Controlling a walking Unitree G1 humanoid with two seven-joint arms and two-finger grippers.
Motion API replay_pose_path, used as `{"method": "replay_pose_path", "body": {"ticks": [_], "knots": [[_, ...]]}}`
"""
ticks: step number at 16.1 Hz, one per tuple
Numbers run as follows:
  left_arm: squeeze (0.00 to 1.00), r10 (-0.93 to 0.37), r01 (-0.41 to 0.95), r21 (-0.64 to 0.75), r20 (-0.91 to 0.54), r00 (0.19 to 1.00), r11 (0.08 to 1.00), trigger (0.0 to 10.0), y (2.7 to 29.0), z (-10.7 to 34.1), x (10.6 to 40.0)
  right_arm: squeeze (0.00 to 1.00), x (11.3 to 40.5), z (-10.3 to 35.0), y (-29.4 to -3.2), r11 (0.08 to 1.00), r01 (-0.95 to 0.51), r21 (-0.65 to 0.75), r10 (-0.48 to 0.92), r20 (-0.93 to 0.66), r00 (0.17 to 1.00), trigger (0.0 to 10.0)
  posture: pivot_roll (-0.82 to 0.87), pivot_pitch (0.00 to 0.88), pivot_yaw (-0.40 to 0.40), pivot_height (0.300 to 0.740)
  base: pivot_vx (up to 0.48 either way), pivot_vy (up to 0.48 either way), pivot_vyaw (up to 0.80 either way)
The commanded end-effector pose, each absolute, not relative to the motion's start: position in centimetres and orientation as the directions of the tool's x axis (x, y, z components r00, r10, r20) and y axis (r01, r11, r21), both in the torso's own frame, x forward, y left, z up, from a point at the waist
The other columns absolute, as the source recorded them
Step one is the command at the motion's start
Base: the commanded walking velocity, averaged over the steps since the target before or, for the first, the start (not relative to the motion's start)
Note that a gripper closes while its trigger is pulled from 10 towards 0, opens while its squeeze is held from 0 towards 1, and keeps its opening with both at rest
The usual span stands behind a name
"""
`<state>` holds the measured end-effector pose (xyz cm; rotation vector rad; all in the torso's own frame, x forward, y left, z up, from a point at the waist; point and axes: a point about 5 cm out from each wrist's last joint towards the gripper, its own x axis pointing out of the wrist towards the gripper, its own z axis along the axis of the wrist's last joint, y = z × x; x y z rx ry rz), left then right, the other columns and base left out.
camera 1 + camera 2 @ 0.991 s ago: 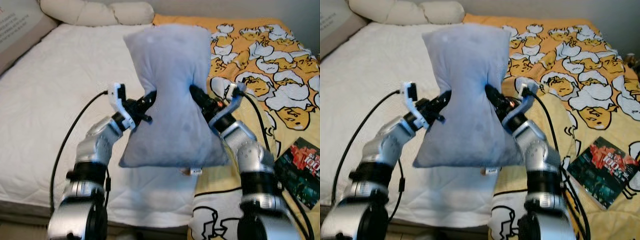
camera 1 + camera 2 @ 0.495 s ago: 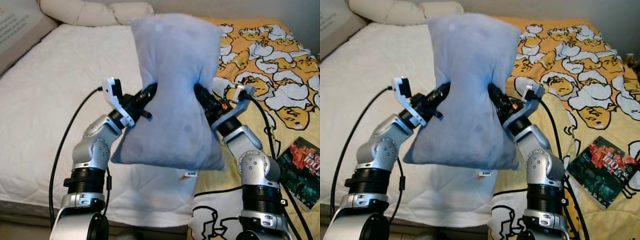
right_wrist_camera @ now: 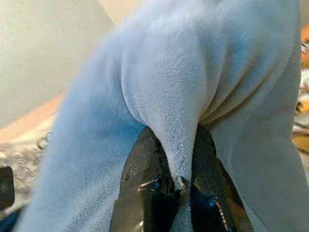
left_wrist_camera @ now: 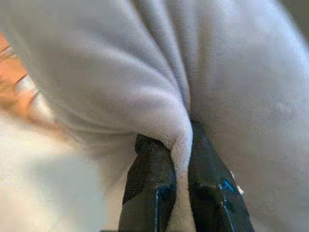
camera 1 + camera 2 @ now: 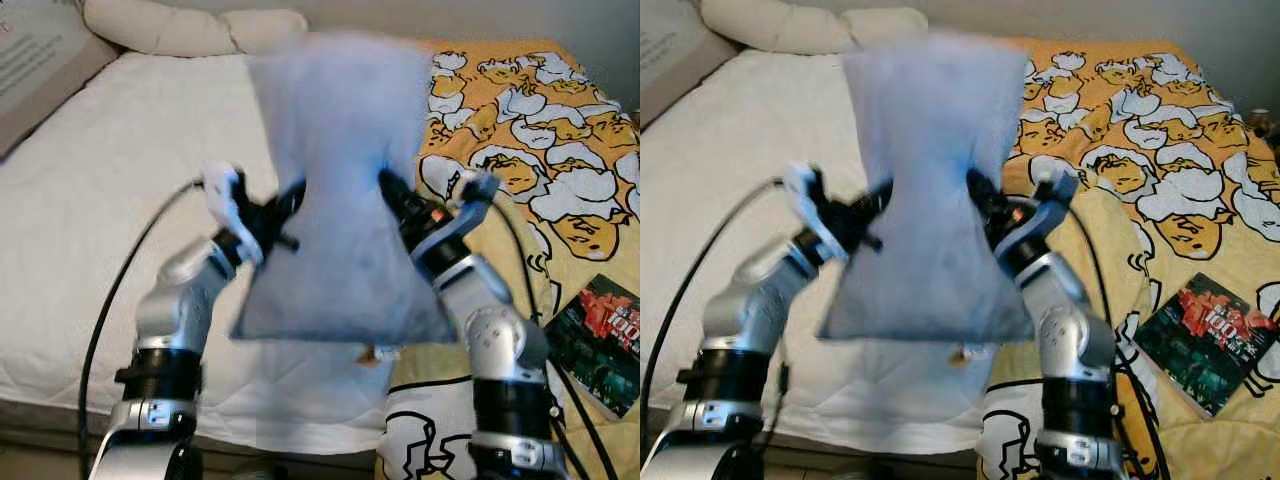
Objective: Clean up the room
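Grey pillow [image 5: 340,190] held upright in the air above the bed [image 5: 110,200], pinched at its waist from both sides, blurred at the top edge. Left gripper [image 5: 292,200] clamped on a fold of the pillow's left edge, 2 black fingers [image 4: 149,188] squeezing the plush between them in the left wrist view. Right gripper [image 5: 392,196] clenched likewise on the pillow's right edge, fabric bunched between its fingers [image 3: 145,193] in the right wrist view. Lower corners of the pillow flared out wide below both grips, a small tag [image 5: 382,353] hanging under the bottom seam. White quilted mattress cover beneath and to the left, 2 cream pillows [image 5: 190,28] lying at the head of the bed, touching end to end. Yellow blanket [image 5: 530,130] with a cartoon print spread over the right half of the bed, passing under the right arm. Dark book [image 5: 600,340] with a red cover picture lying on the blanket at the right, near the right elbow but apart from it. Black cables looping from both wrists down along the silver arms.
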<state>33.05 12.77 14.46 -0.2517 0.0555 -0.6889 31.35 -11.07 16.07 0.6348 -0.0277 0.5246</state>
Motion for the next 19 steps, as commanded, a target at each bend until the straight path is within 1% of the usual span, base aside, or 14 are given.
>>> {"method": "replay_pose_path", "body": {"ticks": [1, 2, 3, 4, 5, 6, 8, 9, 10, 11, 15, 19], "knots": [[0.00, -0.645, 0.636, -0.171, 0.005, 0.764, 0.752, 0.0, 11.8, 14.3, 32.9, 0.00, 31.3, 16.3, -10.6, 0.696, -0.477, 0.536, 0.456, 0.184, 0.871, 0.0, -0.04, 0.000, 0.047, 0.740, 0.000, 0.000, 0.00], [0.00, -0.624, 0.621, -0.085, -0.021, 0.781, 0.779, 1.3, 11.9, 13.8, 32.6, 0.00, 31.2, 15.0, -11.5, 0.742, -0.427, 0.517, 0.428, 0.125, 0.895, 0.0, -0.04, 0.000, 0.029, 0.740, 0.000, 0.000, 0.00], [0.00, -0.581, 0.580, -0.033, -0.034, 0.813, 0.814, 8.0, 12.2, 13.5, 32.7, 0.00, 31.1, 13.7, -12.2, 0.795, -0.375, 0.476, 0.400, 0.052, 0.915, 4.8, -0.03, 0.000, 0.017, 0.740, 0.000, 0.000, 0.00], [0.00, -0.539, 0.539, -0.008, -0.040, 0.841, 0.842, 10.0, 12.5, 13.3, 33.0, 0.00, 31.0, 12.8, -12.6, 0.831, -0.334, 0.444, 0.371, 0.003, 0.929, 9.0, -0.03, 0.000, 0.014, 0.740, 0.000, 0.000, 0.00], [0.00, -0.501, 0.501, -0.015, -0.084, 0.862, 0.865, 10.0, 12.9, 12.9, 33.3, 0.00, 30.9, 12.2, -12.9, 0.851, -0.300, 0.431, 0.347, -0.033, 0.937, 10.0, -0.03, 0.000, 0.014, 0.740, 0.000, 0.000, 0.00], [0.00, -0.491, 0.491, -0.015, -0.086, 0.867, 0.871, 10.0, 13.0, 12.8, 33.4, 0.00, 30.8, 12.0, -13.0, 0.865, -0.287, 0.412, 0.334, -0.045, 0.941, 10.0, -0.03, 0.000, 0.014, 0.740, 0.000, 0.000, 0.00], [0.00, -0.476, 0.479, 0.025, -0.076, 0.876, 0.878, 10.0, 13.2, 13.0, 33.6, 0.00, 30.7, 11.5, -13.0, 0.865, -0.246, 0.436, 0.306, -0.070, 0.950, 10.0, -0.04, 0.000, 0.022, 0.740, 0.000, 0.000, 0.00], [0.00, -0.478, 0.482, 0.045, -0.084, 0.874, 0.875, 10.0, 13.1, 12.8, 33.6, 0.00, 30.7, 11.3, -13.0, 0.880, -0.237, 0.411, 0.294, -0.081, 0.952, 10.0, -0.04, 0.000, 0.024, 0.740, 0.000, 0.000, 0.00], [0.00, -0.476, 0.482, 0.051, -0.091, 0.875, 0.875, 10.0, 13.0, 12.6, 33.6, 0.00, 30.8, 11.1, -13.0, 0.880, -0.223, 0.419, 0.286, -0.093, 0.954, 10.0, -0.04, 0.000, 0.025, 0.740, 0.000, 0.000, 0.00], [0.00, -0.466, 0.473, 0.061, -0.099, 0.879, 0.879, 10.0, 13.0, 12.5, 33.8, 0.00, 30.9, 10.9, -13.0, 0.879, -0.211, 0.427, 0.280, -0.106, 0.954, 10.0, -0.04, 0.000, 0.030, 0.740, 0.000, 0.304, 0.00], [0.00, -0.457, 0.465, 0.071, -0.101, 0.883, 0.882, 10.0, 13.2, 12.5, 34.0, 0.00, 31.2, 11.1, -12.5, 0.882, -0.225, 0.414, 0.291, -0.102, 0.951, 10.0, -0.03, 0.000, 0.027, 0.740, 0.000, 0.394, -0.54], [0.00, -0.447, 0.455, 0.080, -0.103, 0.889, 0.887, 10.0, 13.3, 12.5, 34.2, 0.00, 31.4, 11.1, -12.3, 0.882, -0.238, 0.406, 0.303, -0.102, 0.947, 10.0, -0.03, 0.000, 0.016, 0.740, 0.000, 0.397, 0.00]]}}
